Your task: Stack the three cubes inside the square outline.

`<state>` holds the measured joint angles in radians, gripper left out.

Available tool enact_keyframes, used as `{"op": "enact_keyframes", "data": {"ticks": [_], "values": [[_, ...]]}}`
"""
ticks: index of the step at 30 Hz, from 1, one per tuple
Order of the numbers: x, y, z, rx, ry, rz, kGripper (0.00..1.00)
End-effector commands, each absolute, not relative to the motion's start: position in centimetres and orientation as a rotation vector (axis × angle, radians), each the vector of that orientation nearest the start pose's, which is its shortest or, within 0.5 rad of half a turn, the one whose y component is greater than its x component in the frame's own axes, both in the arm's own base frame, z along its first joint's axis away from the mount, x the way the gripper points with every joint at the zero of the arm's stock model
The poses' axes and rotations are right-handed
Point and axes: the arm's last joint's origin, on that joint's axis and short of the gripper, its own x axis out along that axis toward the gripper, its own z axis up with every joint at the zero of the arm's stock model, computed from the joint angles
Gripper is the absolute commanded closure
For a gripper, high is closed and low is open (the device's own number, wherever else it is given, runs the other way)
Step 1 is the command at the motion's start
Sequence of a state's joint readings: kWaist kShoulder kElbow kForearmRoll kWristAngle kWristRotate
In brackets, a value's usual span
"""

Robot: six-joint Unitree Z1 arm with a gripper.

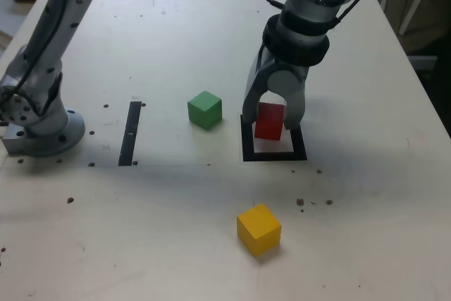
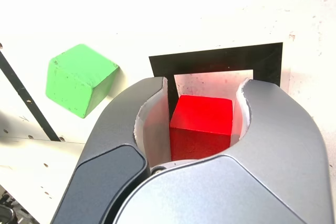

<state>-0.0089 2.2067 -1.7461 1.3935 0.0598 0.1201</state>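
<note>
No readable text, labels, brands, numbers or signs on anything in either view.

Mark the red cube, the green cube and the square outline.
red cube (image 2: 202, 115): wrist view, its upper face.
green cube (image 1: 205, 110): exterior view, centre of the block.
square outline (image 1: 275, 155): exterior view, its near black edge.

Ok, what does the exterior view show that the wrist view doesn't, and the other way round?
Only the exterior view shows the yellow cube, the arm's base and the whole table. Only the wrist view shows the gripper's pale inner pads against the sides of the red cube. Both show the red cube held at the square outline, the green cube and the thin black strip.
</note>
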Motion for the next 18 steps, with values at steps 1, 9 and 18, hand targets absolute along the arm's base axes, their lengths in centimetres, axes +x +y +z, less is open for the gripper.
{"op": "enact_keyframes", "data": {"ticks": [1,9,18], "values": [[39.65,0.01,22.2,0.151,1.855,-0.082,0.65],[39.73,0.08,22.18,0.16,1.846,-0.094,0.0],[39.44,0.11,22.69,0.162,1.837,-0.093,0.0]]}}
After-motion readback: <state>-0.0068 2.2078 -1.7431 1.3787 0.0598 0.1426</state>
